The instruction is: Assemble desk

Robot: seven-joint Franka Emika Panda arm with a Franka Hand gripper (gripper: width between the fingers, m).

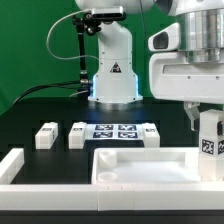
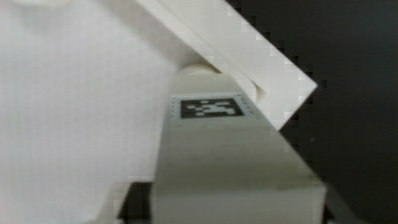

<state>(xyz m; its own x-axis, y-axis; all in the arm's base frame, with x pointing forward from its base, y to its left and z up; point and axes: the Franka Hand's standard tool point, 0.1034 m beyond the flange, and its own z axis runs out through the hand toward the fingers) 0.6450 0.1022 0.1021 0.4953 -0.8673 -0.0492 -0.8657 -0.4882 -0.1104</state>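
Observation:
My gripper (image 1: 205, 122) hangs at the exterior view's right, shut on a white desk leg (image 1: 209, 142) with a black-and-white tag on its side. The leg is upright over the right end of the rimmed desk tabletop (image 1: 120, 168), which lies flat near the front. In the wrist view the leg (image 2: 222, 160) fills the gap between my dark fingers (image 2: 139, 203), and its tagged far end reaches the tabletop's corner (image 2: 231, 60) inside the rim. Whether the leg touches the panel I cannot tell. Loose legs lie behind the tabletop: two at the left (image 1: 45, 135) (image 1: 78, 135) and one right of the middle (image 1: 149, 133).
The marker board (image 1: 114, 130) lies flat between the loose legs. A long white border bar (image 1: 12, 166) runs along the exterior view's left, and another along the front edge (image 1: 60, 204). The robot's base (image 1: 112, 75) stands at the back centre, before a green backdrop.

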